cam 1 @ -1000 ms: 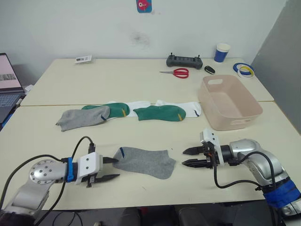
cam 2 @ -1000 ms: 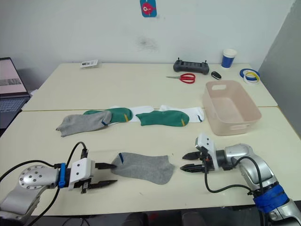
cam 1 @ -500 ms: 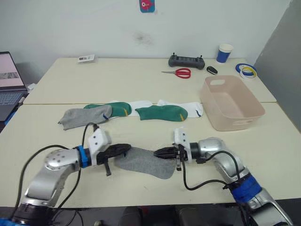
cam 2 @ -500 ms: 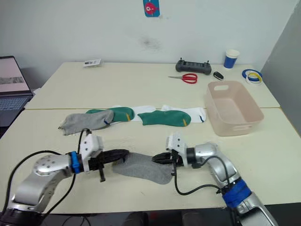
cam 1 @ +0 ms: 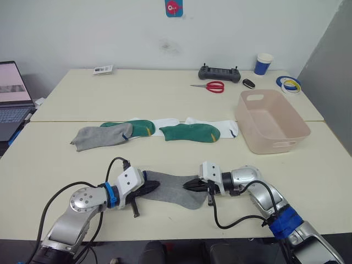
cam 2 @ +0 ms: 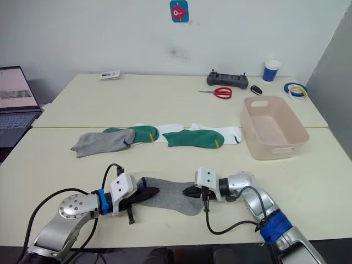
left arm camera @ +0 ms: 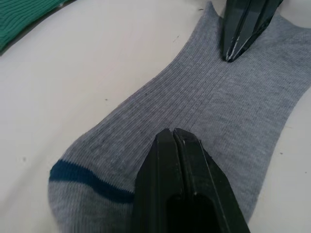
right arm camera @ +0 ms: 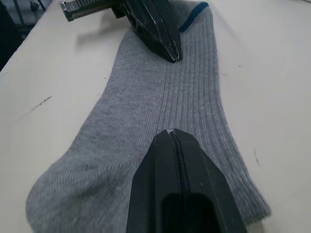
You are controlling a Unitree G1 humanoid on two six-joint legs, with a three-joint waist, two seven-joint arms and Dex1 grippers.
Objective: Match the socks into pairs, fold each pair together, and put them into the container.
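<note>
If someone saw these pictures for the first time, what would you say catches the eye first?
Both grippers, left and right, pressed shut onto the two ends of a grey sock near the table's front edge. Behind it lies a row of grey, green and white socks, with the empty pink tub to their right.

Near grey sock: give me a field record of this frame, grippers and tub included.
near grey sock: flat on the table's front part, apart from the others
left gripper: shut, tips on the sock's toe end
right gripper: shut, tips on the sock's cuff end
other socks: row of five mid-table, second grey one at its left end
tub: right of the row, nothing inside
pairs folded: none yet
</note>
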